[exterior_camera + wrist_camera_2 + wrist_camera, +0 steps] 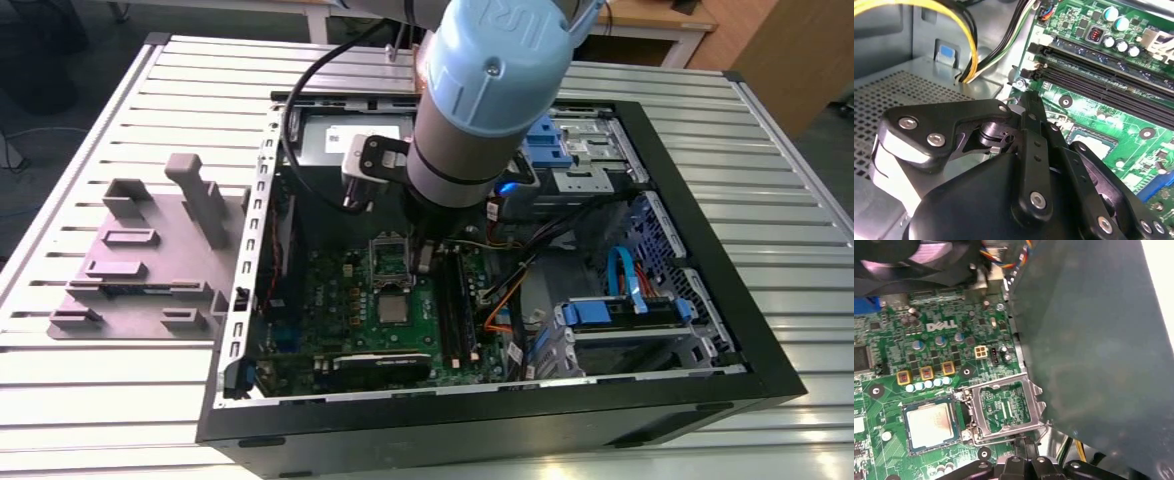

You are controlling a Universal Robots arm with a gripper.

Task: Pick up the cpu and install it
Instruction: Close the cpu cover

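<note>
The cpu, a flat silver square with a thin pale rim, lies flat in its socket on the green motherboard; it is also in the exterior view. Beside it the socket's metal bracket stands flipped open. My gripper is shut, with nothing seen between its fingers. Its tip sits at the bracket's outer edge by the thin wire lever, apart from the cpu. In the second wrist view the gripper tapers to one narrow tip over the board's edge.
The open black computer case lies on a slatted metal table. A mauve-grey tray with upright blocks rests at the exterior view's left. Memory slots, yellow cables and a blue drive bay crowd the case.
</note>
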